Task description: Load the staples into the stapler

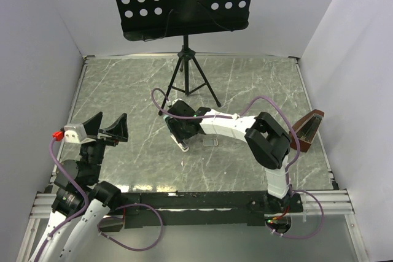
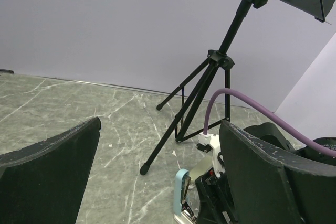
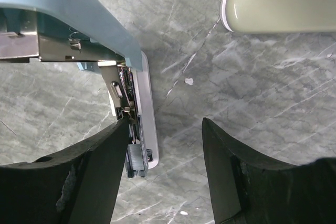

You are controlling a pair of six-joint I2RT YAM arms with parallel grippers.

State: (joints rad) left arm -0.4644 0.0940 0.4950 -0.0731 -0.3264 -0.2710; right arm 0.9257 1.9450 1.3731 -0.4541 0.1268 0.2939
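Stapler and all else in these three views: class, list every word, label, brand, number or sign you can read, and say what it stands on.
None: no readable text in any view.
The light blue stapler, the music stand and the cream-coloured object show no lettering.

Here's the left arm [image 1: 83, 219], glossy white shells over chunky black joints, a lilac cable [image 1: 54, 157] snaking up its side, a white block with a red tab [image 1: 73, 132] at the wrist. The left gripper [image 1: 104, 126] has broad matte-black fingers [image 2: 47, 177], edges scuffed pale. Right arm [image 1: 221, 126]: same white-and-black build, its own lilac cable [image 2: 247, 97], thick and smooth.
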